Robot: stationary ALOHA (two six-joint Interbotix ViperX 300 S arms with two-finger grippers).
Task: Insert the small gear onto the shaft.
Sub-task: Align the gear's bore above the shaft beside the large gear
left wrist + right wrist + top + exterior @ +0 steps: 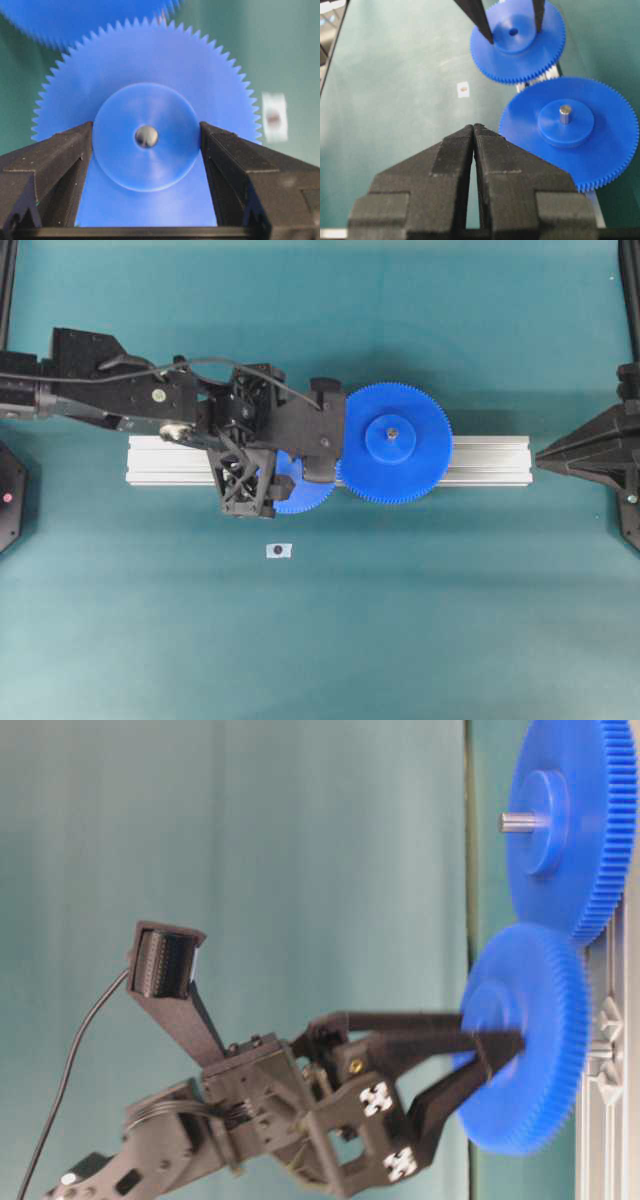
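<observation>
The long silver aluminium rail (480, 462) lies across the green table mat (400, 620) and serves as the landmark. On its right half sits the larger blue toothed plastic gear (394, 443), a grey pin tip (565, 113) standing up from its hub. Just left of it, held just above the rail, is the small gear (305, 495), a blue finely toothed plastic disc with a raised round hub, its teeth next to those of the larger gear. In front of the rail, apart from it on the mat, rests a small white tag with a dark spot (279, 551).

The left gripper (146, 137) reaches over the rail's left half, pointing down at the small gear; its black fingers (60, 160) stand apart on either side of the hub, at its rim. They hold the gear by it. The right gripper (474, 129) hangs off the rail's right end with its jaws together, holding nothing.

The overhead view hides most of the small gear under the left arm. The left wrist view shows a shiny round metal end, the shaft (146, 136), in the hub's centre hole. The table-level view shows the disc close above the rail.
</observation>
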